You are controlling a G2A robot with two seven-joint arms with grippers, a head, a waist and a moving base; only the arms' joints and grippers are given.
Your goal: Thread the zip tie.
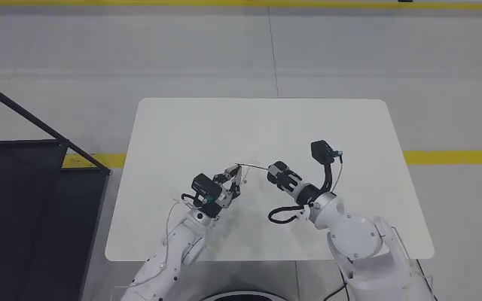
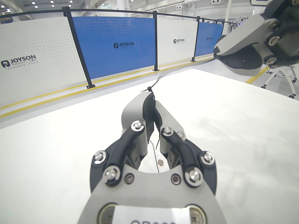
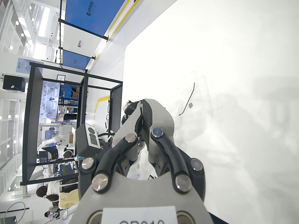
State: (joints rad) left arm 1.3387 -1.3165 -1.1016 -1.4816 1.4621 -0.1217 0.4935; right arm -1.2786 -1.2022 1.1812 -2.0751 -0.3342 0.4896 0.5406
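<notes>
White tabletop [image 2: 233, 141] below. Left gripper [image 2: 150, 101], and right gripper [image 2: 217, 57] at 3 o'clock, clamp jaws on the zip tie [image 2: 150, 90]. Being bendy, it could slip out.

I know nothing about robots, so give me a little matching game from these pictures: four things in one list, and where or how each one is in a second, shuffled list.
Things
1. thin black plastic zip tie
2. left claw
3. white rounded table
4. yellow floor stripe

States
a. shut on one end of the tie
b. on the floor, showing on either side of the table
c. stretched in the air across to the right claw
d. carries a small brown speck

Pairs: 1-c, 2-a, 3-d, 4-b
</notes>
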